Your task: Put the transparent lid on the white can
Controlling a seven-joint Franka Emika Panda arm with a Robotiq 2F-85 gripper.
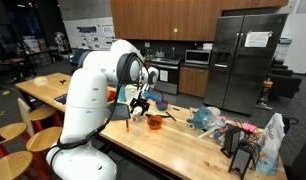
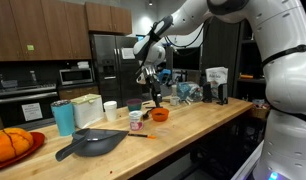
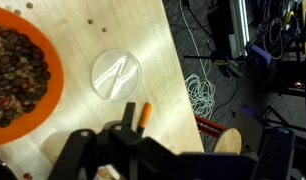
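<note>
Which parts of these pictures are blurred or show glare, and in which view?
Wrist view: the dark end effector at the bottom is out of focus; the round transparent plastic lid is sharp, with white glare streaks. In an exterior view the white robot arm looks washed out.

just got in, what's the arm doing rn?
The end effector hangs open and empty over the wooden counter, roughly above the transparent lid, which lies flat beside the orange bowl. The white can stands farther along the counter, apart from both. Lid not picked up yet.
</note>
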